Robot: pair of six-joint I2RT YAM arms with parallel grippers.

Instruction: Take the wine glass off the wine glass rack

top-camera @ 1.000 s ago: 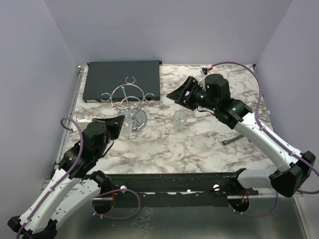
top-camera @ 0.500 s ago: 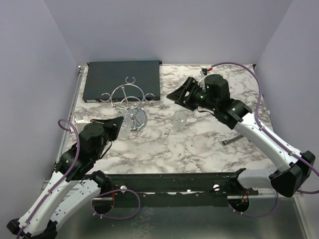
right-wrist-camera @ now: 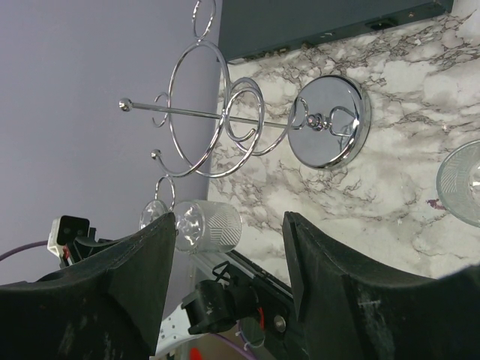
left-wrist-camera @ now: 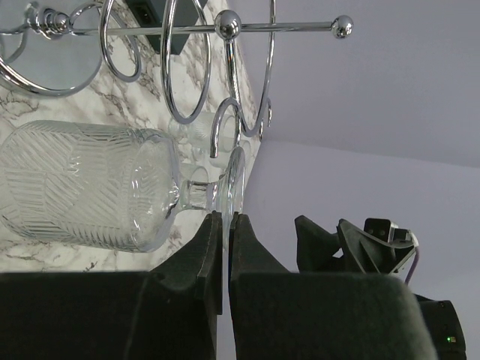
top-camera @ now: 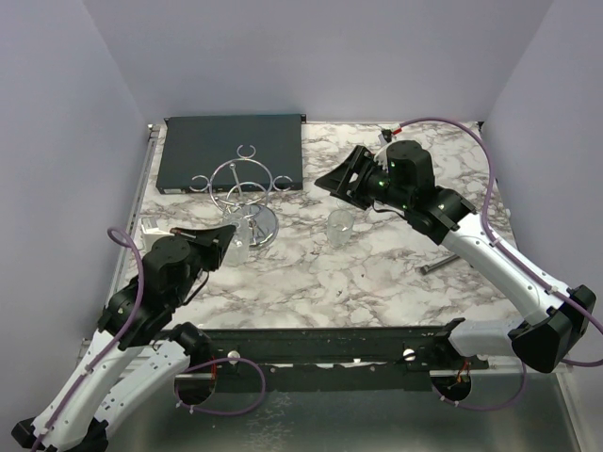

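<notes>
The wine glass has a patterned bowl, a short stem and a clear foot. It hangs bowl-down in the top view. My left gripper is shut on the edge of its foot, just beside the outermost small loop of the chrome wine glass rack; I cannot tell whether foot and loop touch. The rack stands at the back left on its disc base. My right gripper is open and empty, right of the rack. It sees the glass beyond the rack's loops.
A second clear glass stands upright on the marble table right of the rack's base. A flat dark grey box lies behind the rack. A short dark metal bar lies at the right.
My left arm has drawn back slightly toward the near left with the glass in its grip. The right arm has barely moved.
</notes>
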